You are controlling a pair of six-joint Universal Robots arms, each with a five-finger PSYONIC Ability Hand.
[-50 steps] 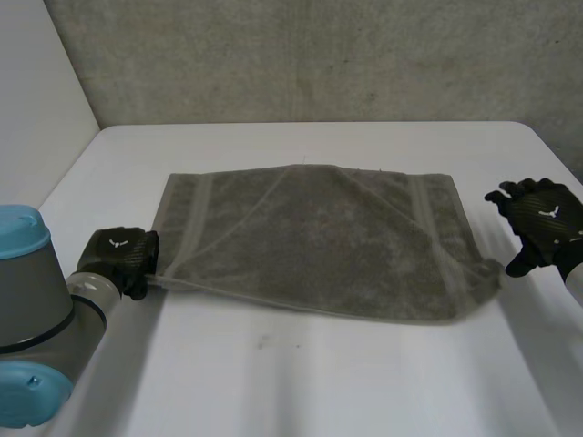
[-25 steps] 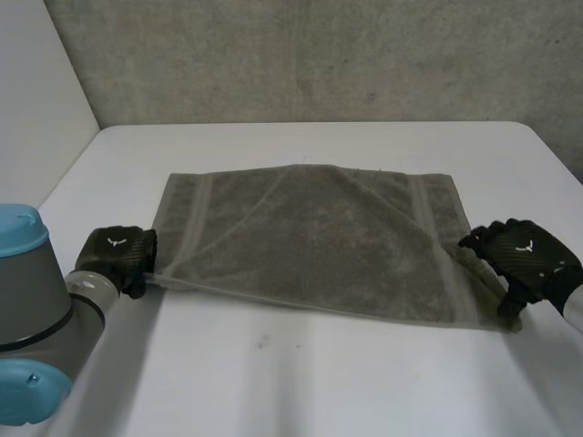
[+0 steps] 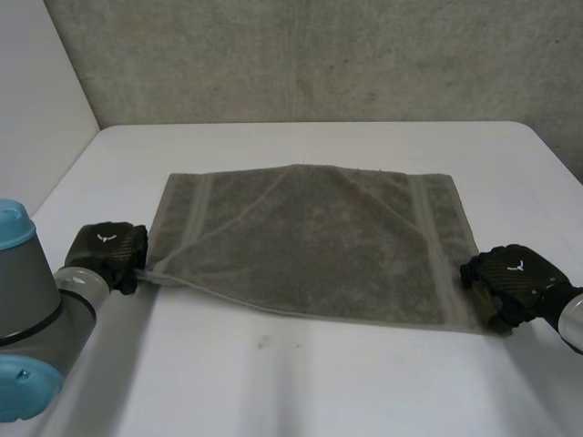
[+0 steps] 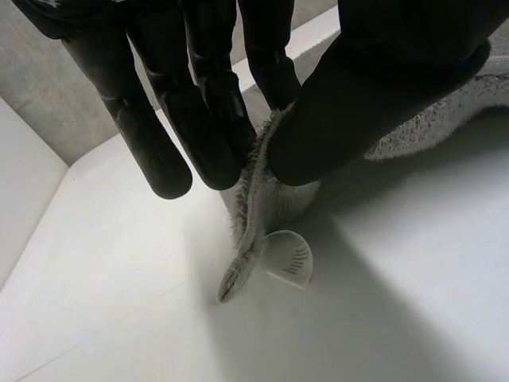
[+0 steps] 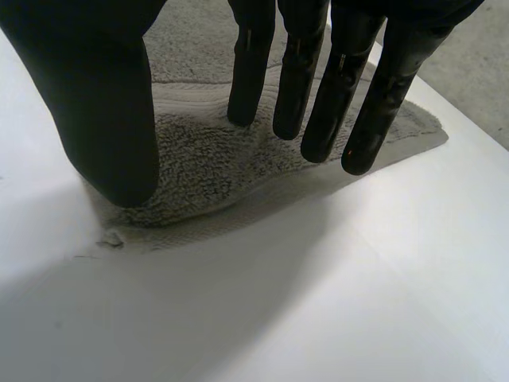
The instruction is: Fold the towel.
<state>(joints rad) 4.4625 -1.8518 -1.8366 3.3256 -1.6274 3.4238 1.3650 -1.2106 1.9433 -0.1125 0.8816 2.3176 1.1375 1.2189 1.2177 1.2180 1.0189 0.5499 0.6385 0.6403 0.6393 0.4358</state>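
A grey towel (image 3: 310, 241) lies spread on the white table (image 3: 301, 373), with a diagonal fold showing across its top layer. My left hand (image 3: 109, 250) is at the towel's near-left corner. In the left wrist view its fingers (image 4: 207, 119) and thumb pinch the towel's edge (image 4: 253, 199), and the corner tip with a small white label (image 4: 290, 259) hangs below them. My right hand (image 3: 510, 278) sits over the near-right corner. There its fingers (image 5: 302, 72) and thumb point down onto the towel (image 5: 207, 159), still apart, with cloth bulging slightly between them.
A grey wall (image 3: 319, 55) rises behind the table's far edge, and a white side wall (image 3: 36, 118) stands at the left. Bare tabletop lies in front of the towel and beyond its far edge.
My right hand has moved from beside the towel's right edge in and down onto the near-right corner, its fingers drawing closer together. The left hand has shifted slightly, keeping its pinch.
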